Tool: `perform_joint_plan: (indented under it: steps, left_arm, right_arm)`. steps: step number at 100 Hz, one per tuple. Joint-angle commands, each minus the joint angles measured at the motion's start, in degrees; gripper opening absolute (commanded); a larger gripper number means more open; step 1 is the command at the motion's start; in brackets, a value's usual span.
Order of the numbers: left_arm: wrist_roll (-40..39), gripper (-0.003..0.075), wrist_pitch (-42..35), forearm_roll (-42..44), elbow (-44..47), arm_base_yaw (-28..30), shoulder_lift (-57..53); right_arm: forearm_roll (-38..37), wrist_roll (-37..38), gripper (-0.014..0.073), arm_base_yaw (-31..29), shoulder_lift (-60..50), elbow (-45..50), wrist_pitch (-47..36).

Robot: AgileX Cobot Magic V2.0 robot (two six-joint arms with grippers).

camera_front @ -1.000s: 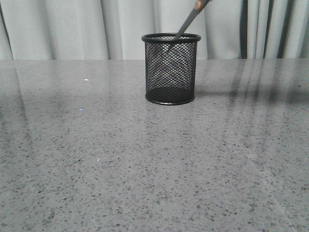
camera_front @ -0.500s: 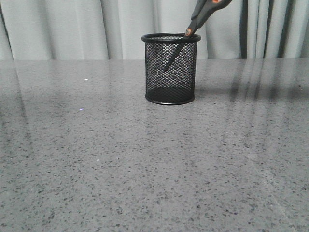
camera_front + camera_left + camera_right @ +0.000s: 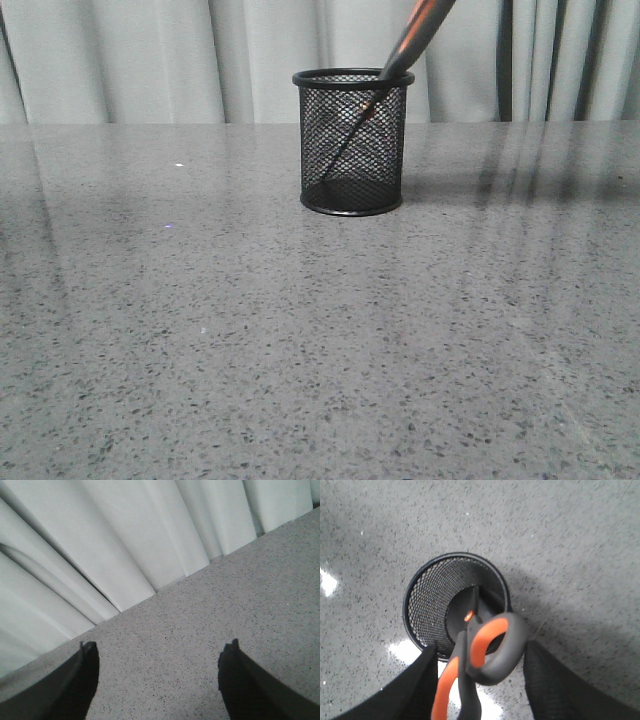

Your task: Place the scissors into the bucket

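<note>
Scissors (image 3: 385,85) lean blades-down inside mesh bucket (image 3: 352,190), top center of front view, handles above the rim. Right gripper (image 3: 480,680): fingers spread wide either side of handles, not gripping. Left gripper (image 3: 157,680) wide, empty. Scissors look stiff, light, top-heavy; grip at handles. Bucket prob. tips easily.

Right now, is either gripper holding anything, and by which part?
The left gripper is open and empty. The scissors stand in the bucket, handles between the right gripper fingers; actual contact cannot be told.

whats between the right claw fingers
The scissors: their orange-lined handles sit between the fingers above the bucket, seen in the right wrist view.
</note>
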Motion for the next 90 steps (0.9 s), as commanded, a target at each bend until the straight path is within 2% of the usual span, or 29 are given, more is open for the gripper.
perform_joint_plan:
  steps: [1, 15, 26, 33, 46, 56, 75, 90]
  left_arm:
    - [-0.61, 0.0472, -3.96, -0.37, -1.62, 0.37, -0.94]
    - [-0.61, 0.0467, -3.96, -0.33, -1.62, 0.37, -0.94]
    - [-0.61, 0.0398, -4.21, -0.23, -1.62, 0.37, -0.94]
    - [-0.61, 0.0321, -4.56, -0.19, -1.62, 0.37, -0.94]
    - [-0.61, 0.0127, -4.45, -0.19, -1.62, 0.37, -0.98]
    - [-0.61, -0.0023, -3.94, -0.19, -1.62, 0.37, -0.98]
    - [-0.61, -0.0021, -7.69, -2.18, 1.61, 0.37, -3.57]
    - [-0.61, -0.0021, -20.72, -2.22, 12.7, 0.37, -11.76]
  right_arm:
    - [1.29, -0.04, 0.0351, -1.96, -4.15, -3.32, -2.42]
    - [1.29, -0.04, 0.0345, -4.8, -7.3, -5.45, -2.42]
    - [1.29, -0.04, 0.0257, -6.08, -10.34, -5.55, -3.84]
    - [1.29, -0.04, 0.0168, -6.26, -11.89, -5.55, -5.1]
    - [2.22, -0.04, -0.0006, -6.26, -14.2, -5.45, -6.51]
    - [3.65, -0.04, -0.0051, -6.26, -15.38, -4.96, -6.51]
    - [4.03, -0.04, -0.0051, -6.26, -18.0, -1.01, -10.33]
    - [4.03, -0.04, -0.0051, -6.26, -22.94, 8.55, -19.9]
